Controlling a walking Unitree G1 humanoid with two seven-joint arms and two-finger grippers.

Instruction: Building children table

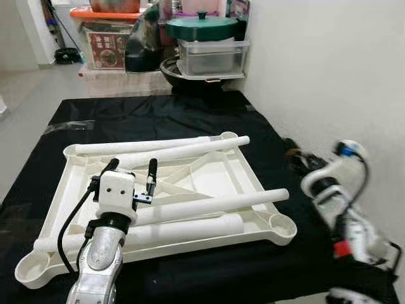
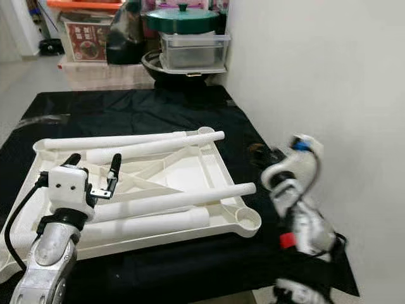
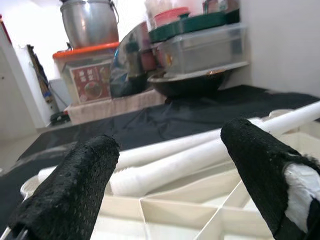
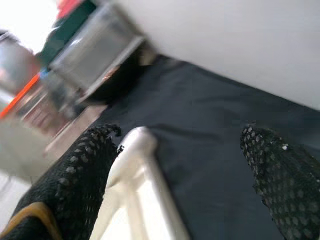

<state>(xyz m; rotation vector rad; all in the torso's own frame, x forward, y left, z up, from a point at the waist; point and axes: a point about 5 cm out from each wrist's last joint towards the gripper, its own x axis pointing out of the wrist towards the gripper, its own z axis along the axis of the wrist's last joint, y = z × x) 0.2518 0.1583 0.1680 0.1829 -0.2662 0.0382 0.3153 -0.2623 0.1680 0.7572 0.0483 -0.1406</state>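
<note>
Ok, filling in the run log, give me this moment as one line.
left gripper: open, over upturned tabletop | right gripper: open, beside tabletop over black cloth | loose legs: lying on tabletop, none fitted

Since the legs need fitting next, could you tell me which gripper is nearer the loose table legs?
Left. The left gripper hangs open right over the legs in the tabletop; the right gripper is off its right edge.

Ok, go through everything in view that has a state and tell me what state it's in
Tabletop: upside down on the black cloth, no legs fitted.
Legs: four, lying loose across the tabletop.
Left gripper: open, above the tabletop.
Right gripper: open, beside the tabletop's corner.
Green pot: lid on.
</note>
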